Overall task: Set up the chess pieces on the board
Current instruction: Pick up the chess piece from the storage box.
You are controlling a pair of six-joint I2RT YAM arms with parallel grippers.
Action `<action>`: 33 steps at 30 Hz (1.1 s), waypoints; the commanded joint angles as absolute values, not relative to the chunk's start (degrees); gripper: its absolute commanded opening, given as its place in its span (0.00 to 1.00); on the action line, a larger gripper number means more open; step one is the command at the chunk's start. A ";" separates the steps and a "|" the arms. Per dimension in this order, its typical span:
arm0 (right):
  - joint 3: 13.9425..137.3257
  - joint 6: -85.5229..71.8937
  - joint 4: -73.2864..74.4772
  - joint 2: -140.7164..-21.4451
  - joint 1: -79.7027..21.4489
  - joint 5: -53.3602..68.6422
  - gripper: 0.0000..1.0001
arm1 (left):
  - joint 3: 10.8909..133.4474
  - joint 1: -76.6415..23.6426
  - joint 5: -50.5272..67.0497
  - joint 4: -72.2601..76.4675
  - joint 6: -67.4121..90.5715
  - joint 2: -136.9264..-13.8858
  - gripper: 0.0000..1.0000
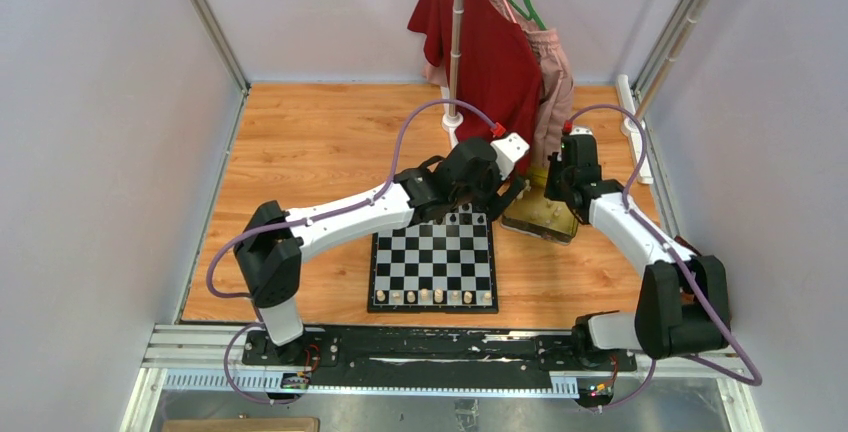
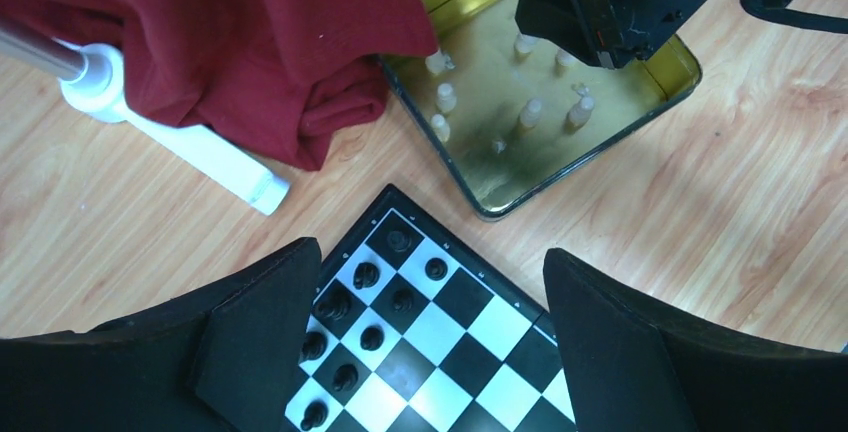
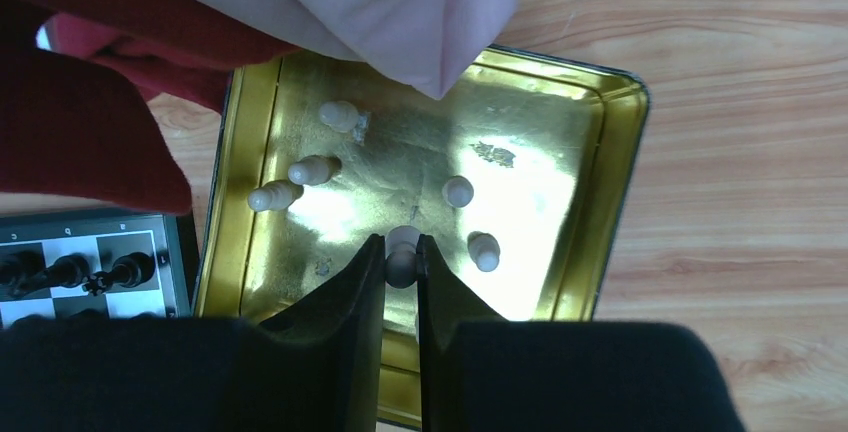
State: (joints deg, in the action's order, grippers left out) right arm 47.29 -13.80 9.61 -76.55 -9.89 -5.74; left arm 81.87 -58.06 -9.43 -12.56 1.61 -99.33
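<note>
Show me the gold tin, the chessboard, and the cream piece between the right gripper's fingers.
gold tin [image 3: 545,222], right wrist view, bare floor.
chessboard [image 1: 434,257], top external view, empty middle square.
cream piece [image 3: 403,240], right wrist view, rounded head.

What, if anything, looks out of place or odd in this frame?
The red cloth shirt and pale pink cloth garment hanging on a white clothes rack droop over the far edge of the shiny gold square tin, hiding part of it where small cream chess pieces sit. Clothes over a chess set look out of place.
</note>
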 commanded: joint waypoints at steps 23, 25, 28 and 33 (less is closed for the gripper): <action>44.03 -16.04 13.66 -63.19 -3.70 -10.86 0.00 | 110.20 -58.85 0.15 -21.84 -2.15 -124.67 0.90; 44.28 -15.86 14.07 -62.51 -3.71 -10.54 0.00 | 110.67 -58.26 0.09 -20.93 -1.43 -125.84 0.90; 44.14 -15.75 14.48 -61.24 -3.72 -10.33 0.00 | 111.27 -56.91 1.04 -19.54 -0.28 -127.48 0.89; 44.14 -15.68 15.08 -59.50 -3.74 -9.93 0.00 | 113.36 -55.77 3.74 -18.77 -0.58 -129.97 0.89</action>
State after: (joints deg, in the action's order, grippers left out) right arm 44.45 -15.44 13.85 -61.36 -4.71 -9.45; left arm 110.21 -56.77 1.26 -20.88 -0.49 -128.25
